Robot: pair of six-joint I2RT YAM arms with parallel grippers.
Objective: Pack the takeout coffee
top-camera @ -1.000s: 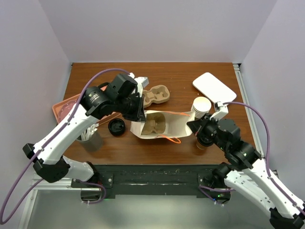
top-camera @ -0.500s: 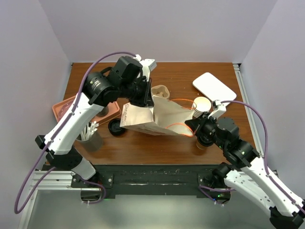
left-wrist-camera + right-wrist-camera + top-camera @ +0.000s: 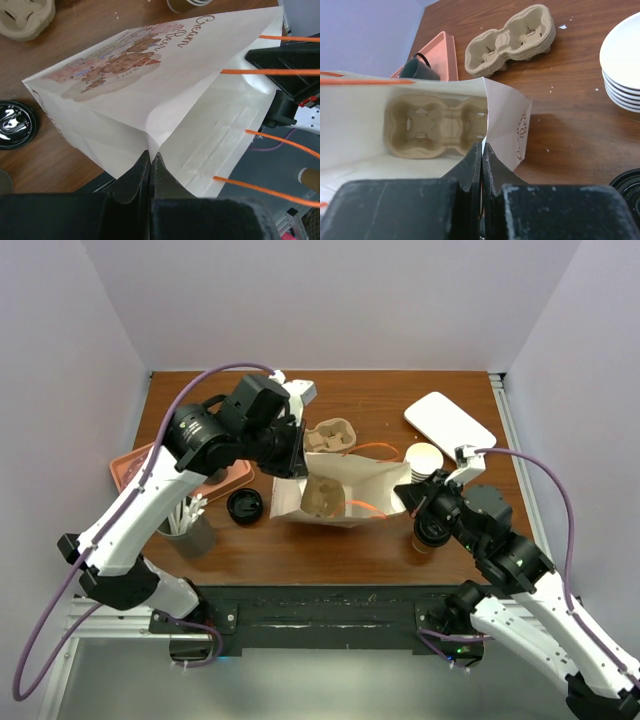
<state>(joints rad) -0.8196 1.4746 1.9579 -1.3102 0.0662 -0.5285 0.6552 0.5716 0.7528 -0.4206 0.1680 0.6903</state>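
Moved: white paper bag with orange handles [image 3: 350, 485] sits higher, interior showing.
Left gripper [image 3: 150, 159]: pinching its rim.
Right gripper [image 3: 481, 149]: pinching opposite rim.
Black-lidded paper cup [image 3: 629, 189]: outside, beside my right arm.

We see a white paper bag [image 3: 352, 487] with its mouth open, a pulp cup carrier [image 3: 325, 497] inside; nearby, a second carrier [image 3: 330, 436], loose black lid [image 3: 244, 506] and stacked white lids [image 3: 449, 422].
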